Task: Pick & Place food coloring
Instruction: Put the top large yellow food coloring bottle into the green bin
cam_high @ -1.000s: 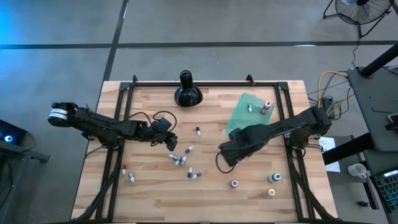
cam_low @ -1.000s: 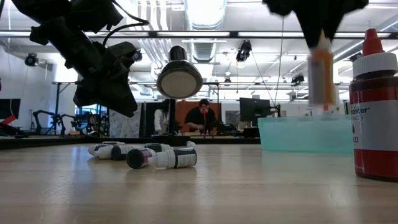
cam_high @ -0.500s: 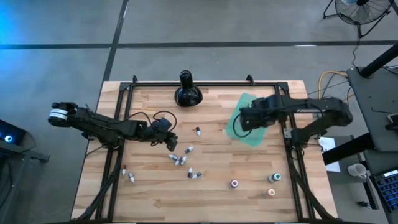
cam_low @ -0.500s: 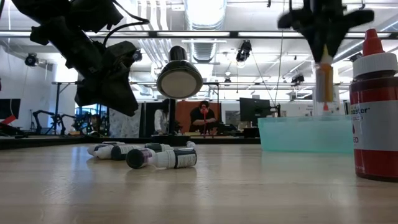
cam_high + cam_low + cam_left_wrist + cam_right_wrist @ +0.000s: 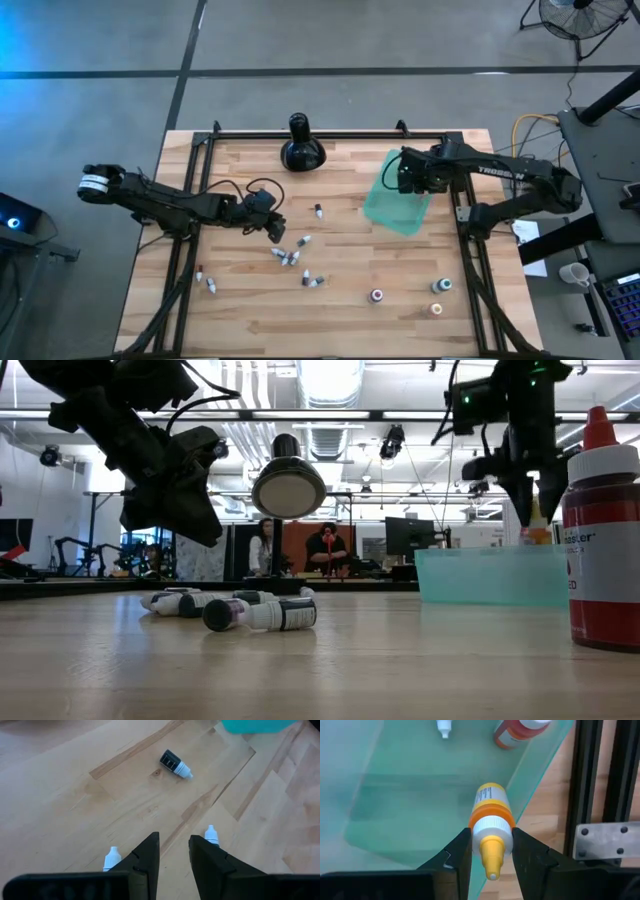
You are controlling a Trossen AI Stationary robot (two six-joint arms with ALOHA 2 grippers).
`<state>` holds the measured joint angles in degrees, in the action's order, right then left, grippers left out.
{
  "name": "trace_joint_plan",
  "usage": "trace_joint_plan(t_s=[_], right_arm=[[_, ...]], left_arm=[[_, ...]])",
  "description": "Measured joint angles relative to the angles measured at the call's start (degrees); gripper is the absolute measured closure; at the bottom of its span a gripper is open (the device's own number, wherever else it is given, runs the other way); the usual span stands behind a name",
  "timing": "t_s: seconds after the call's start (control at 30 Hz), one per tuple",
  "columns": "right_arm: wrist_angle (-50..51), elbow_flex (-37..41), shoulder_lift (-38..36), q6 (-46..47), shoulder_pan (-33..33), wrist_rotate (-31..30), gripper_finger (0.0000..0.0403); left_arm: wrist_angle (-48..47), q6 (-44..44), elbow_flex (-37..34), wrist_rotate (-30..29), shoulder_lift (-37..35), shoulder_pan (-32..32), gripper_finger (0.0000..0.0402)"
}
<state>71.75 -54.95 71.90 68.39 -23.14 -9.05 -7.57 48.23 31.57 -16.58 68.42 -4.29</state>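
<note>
- Right gripper (image 5: 490, 851): poised over the teal tray (image 5: 385, 203) at the table's far right. Its fingers are closed narrowly on 1 orange dropper bottle (image 5: 490, 815), pinched at the collar below the yellow nozzle. The bottle hangs above the tray, apparently so it can be let go inside.
- Teal tray, contents: 1 red-orange bottle (image 5: 519, 731) and 1 small white vial (image 5: 443, 727) lie in it, judged as items already delivered.
- Left gripper (image 5: 173, 851): waiting low over the table's left-centre, fingers a narrow gap apart and holding nothing. 2 white-tipped vials (image 5: 212, 835) lie just beside its fingertips, and 1 dark vial (image 5: 175, 764) lies farther ahead.
- Loose cluster of vials (image 5: 290, 255): lying on their sides mid-table, not yet collected; 2 more (image 5: 206, 281) near the front-left edge.
- Upright bottles (image 5: 440, 286): 3 stand near the front right, caps upward.
- Black long-necked object (image 5: 301, 147): at the far edge, apart from the work.
- Red bottle (image 5: 604, 550): close to the low camera, upright.
</note>
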Motion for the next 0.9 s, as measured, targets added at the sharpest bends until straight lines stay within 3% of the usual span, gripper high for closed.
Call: trace_joint_plan(t_s=[0.53,0.9], right_arm=[[-7.2,3.3,0.2,-8.5,-9.2,-2.5,0.0294],[-7.2,3.8,0.2,-10.5,-10.3,-4.1,0.023]], left_arm=[[-0.2,-0.1,0.0,-1.9,0.0,0.1,0.0321],[-0.2,0.1,0.0,-2.5,0.0,0.2,0.0321]])
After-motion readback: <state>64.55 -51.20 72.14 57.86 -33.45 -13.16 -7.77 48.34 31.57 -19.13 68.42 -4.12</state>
